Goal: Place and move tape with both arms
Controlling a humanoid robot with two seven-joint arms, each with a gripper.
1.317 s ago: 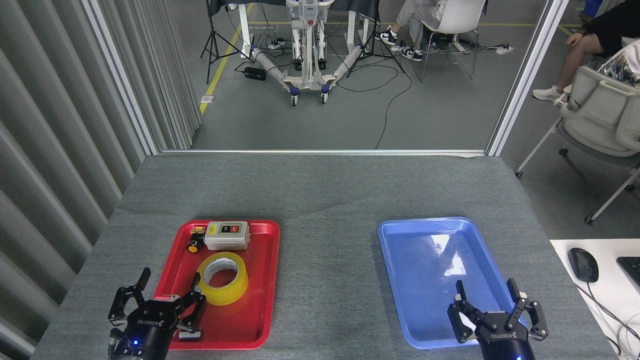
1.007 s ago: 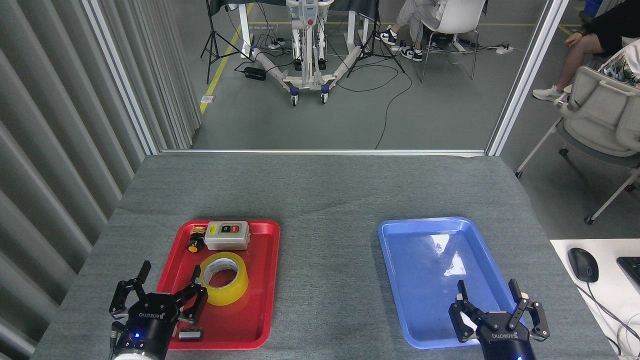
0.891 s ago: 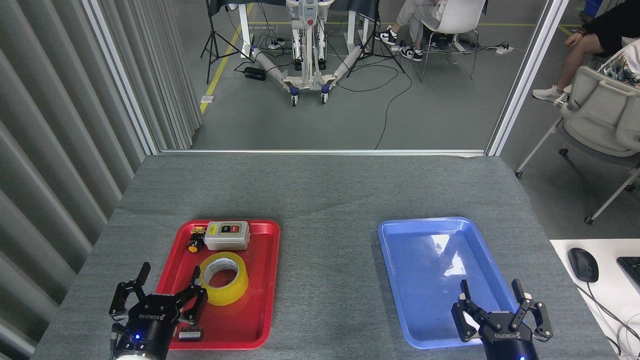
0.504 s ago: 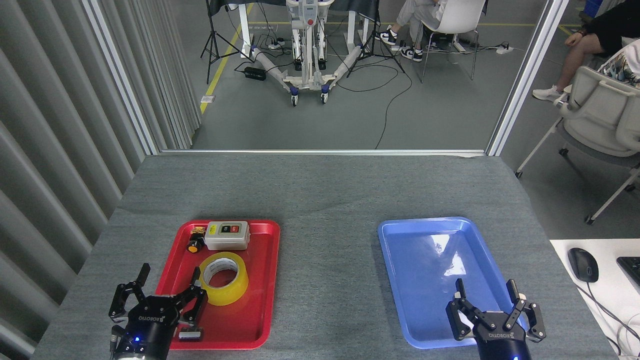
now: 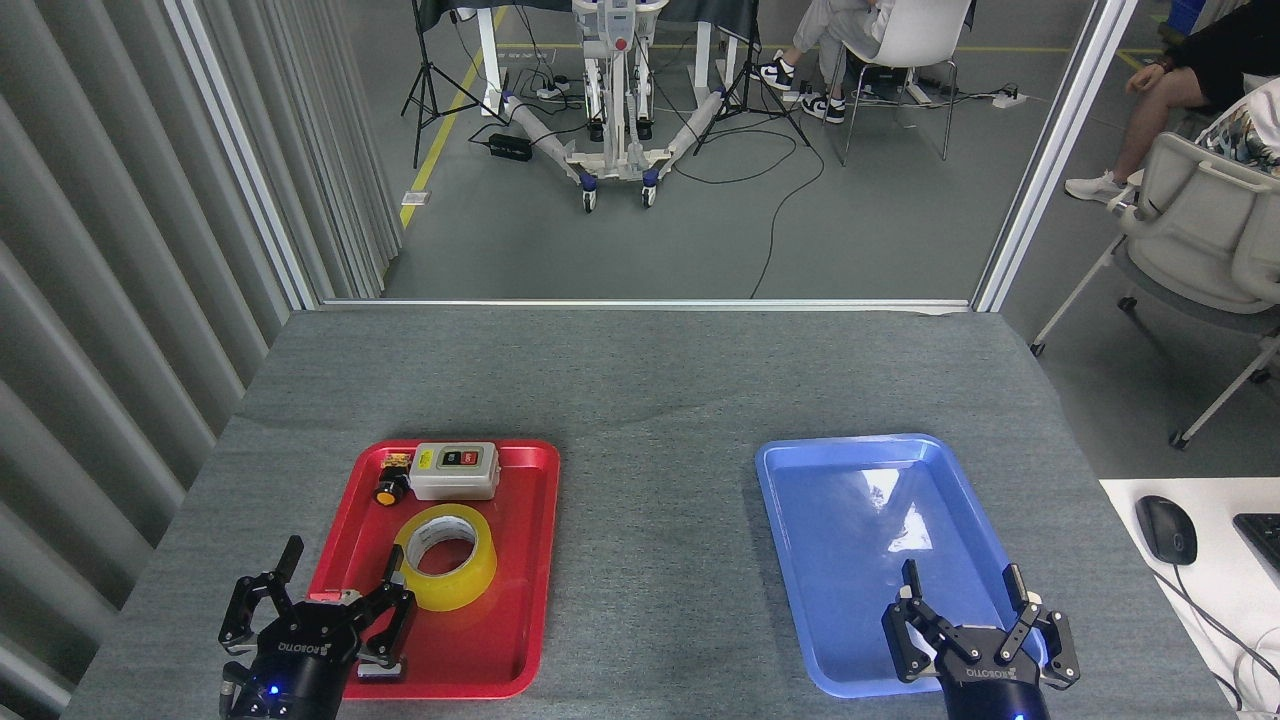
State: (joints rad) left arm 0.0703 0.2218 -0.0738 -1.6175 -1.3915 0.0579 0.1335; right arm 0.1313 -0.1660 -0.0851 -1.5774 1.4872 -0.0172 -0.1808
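Bench (image 5: 650, 400): grey fabric-textured surface carrying two trays.
Red tray (image 5: 500, 640): at 9 o'clock of the bench centre, lying flat.
Tape (image 5: 446, 556): yellow translucent roll with white core, lying flat, hole up, near the middle of the red tray.
Switch box (image 5: 455, 470): white, with red and black buttons, at 12 o'clock of the tape, against the far rim of the red tray.
Yellow-capped part (image 5: 386, 493): small, just beside the switch box at its 8 o'clock.
Small dark flat part (image 5: 378, 669): in the near left corner of the red tray, partly behind the left end effector.
Blue tray (image 5: 850, 560): at 3 o'clock of the bench centre; glare on its floor.
Left end effector (image 5: 337, 578): released, fingers spread; right finger tip just beside the tape at its 8 o'clock, left finger outside the red tray rim.
Right end effector (image 5: 962, 582): released, fingers spread over the near end of the blue tray, grasping nothing.
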